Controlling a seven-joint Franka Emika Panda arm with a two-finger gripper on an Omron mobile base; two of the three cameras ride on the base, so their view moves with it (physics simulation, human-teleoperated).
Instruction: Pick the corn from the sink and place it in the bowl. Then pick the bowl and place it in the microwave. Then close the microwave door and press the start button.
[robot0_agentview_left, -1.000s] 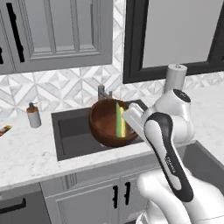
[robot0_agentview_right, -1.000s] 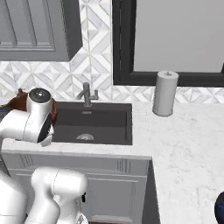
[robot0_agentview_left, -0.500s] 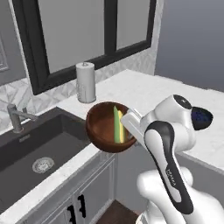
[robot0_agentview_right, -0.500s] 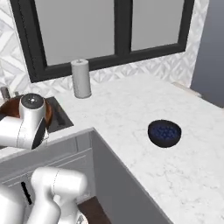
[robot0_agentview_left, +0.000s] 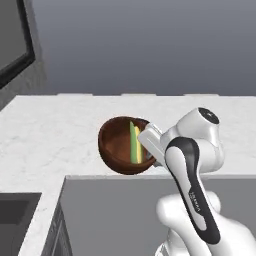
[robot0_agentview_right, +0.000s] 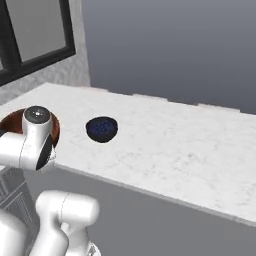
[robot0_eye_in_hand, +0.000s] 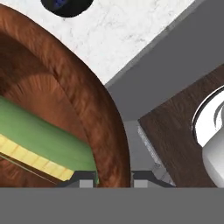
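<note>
My gripper (robot0_agentview_left: 146, 150) is shut on the right rim of the reddish-brown bowl (robot0_agentview_left: 120, 147) and holds it tilted in the air at the front edge of the white marble counter (robot0_agentview_left: 50, 130). The corn (robot0_agentview_left: 134, 142), yellow kernels with green husk, lies inside the bowl against its right wall. In the hand view the bowl's rim (robot0_eye_in_hand: 105, 118) runs down between the fingertips of the gripper (robot0_eye_in_hand: 113, 177), with the corn (robot0_eye_in_hand: 39, 140) to the left. In the right base view the bowl (robot0_agentview_right: 14, 121) peeks out behind the arm. A dark corner of the sink (robot0_agentview_left: 15, 215) shows at lower left. The microwave and its door are out of view.
A small dark blue bowl (robot0_agentview_right: 102, 128) sits on the marble counter (robot0_agentview_right: 165, 145) to the right of the arm. A black-framed window (robot0_agentview_right: 30, 35) stands at the left and a plain grey wall behind. Brown wood floor (robot0_eye_in_hand: 183, 131) lies below the counter's edge.
The whole picture has swung: the base has turned right, so the sink, faucet and paper roll have slid off to the left. The bowl with the corn stays in the shut gripper.
</note>
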